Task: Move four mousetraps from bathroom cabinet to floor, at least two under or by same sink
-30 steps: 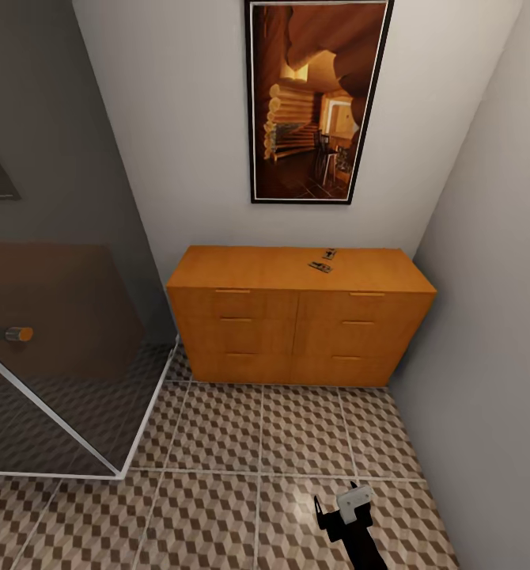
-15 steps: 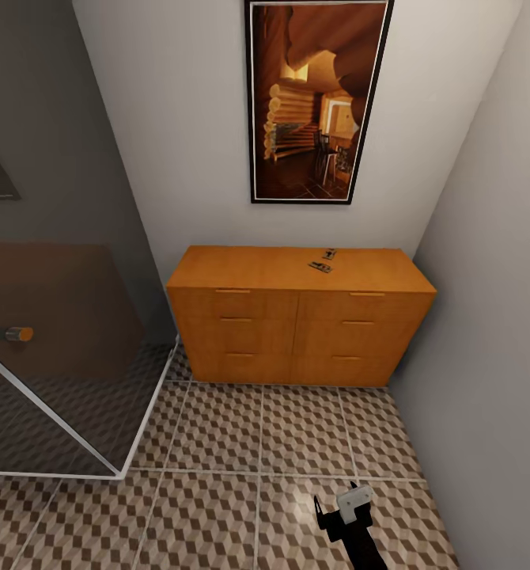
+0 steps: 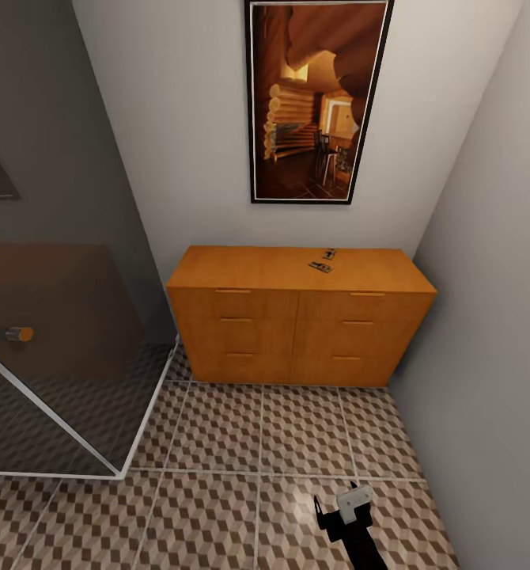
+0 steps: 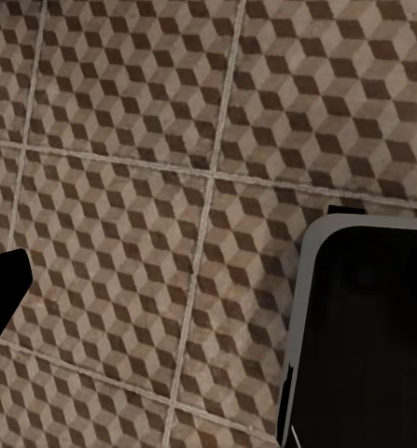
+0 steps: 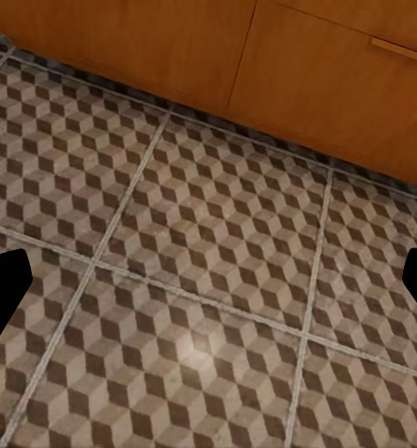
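With the right gripper (image 3: 342, 513) spread wide and empty at 5 o'clock, reaching the two mousetraps (image 3: 321, 267) at 12 o'clock on the cabinet (image 3: 297, 317) risks knocking them off.

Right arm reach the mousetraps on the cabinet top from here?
Probably not. The right gripper hangs low over the bathroom floor, well short of the cabinet; the mousetraps lie toward its back. Nothing blocks the way.

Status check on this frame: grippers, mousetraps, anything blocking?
Right gripper low over the bathroom floor, open and empty. Two mousetraps on the cabinet top, untouched. Path to the cabinet looks clear; glass shower panel on the left.
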Tool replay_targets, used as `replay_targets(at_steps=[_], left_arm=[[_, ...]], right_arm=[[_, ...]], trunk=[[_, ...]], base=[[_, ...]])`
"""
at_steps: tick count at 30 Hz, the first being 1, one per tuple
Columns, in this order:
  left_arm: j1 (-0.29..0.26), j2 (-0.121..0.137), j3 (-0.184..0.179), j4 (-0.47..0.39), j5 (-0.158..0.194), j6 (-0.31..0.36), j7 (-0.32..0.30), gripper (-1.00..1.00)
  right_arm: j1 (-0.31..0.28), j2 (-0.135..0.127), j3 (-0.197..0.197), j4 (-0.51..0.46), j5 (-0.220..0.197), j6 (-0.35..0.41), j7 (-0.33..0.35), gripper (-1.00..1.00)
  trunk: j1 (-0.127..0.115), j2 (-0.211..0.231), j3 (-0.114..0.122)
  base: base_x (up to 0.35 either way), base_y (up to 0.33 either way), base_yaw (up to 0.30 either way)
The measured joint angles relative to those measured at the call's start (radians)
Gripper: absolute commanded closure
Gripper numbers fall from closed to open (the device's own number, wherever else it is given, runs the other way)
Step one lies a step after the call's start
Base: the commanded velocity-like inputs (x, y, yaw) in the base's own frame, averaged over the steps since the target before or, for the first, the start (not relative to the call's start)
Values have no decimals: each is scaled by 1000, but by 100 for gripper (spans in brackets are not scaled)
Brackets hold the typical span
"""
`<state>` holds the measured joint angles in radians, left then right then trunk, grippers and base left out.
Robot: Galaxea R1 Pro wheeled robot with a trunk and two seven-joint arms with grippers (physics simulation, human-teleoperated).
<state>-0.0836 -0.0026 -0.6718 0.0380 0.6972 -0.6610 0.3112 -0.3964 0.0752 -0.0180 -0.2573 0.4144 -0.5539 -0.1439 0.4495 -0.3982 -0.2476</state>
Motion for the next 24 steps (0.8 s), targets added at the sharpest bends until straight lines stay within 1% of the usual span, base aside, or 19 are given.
replay_targets(at_steps=[24], left_arm=[[0, 0, 0, 0, 0, 0, 0, -100]], right_arm=[[0, 1, 0, 0, 0, -1, 0, -100]], trunk=[[0, 0, 0]], base=[[0, 0, 0]])
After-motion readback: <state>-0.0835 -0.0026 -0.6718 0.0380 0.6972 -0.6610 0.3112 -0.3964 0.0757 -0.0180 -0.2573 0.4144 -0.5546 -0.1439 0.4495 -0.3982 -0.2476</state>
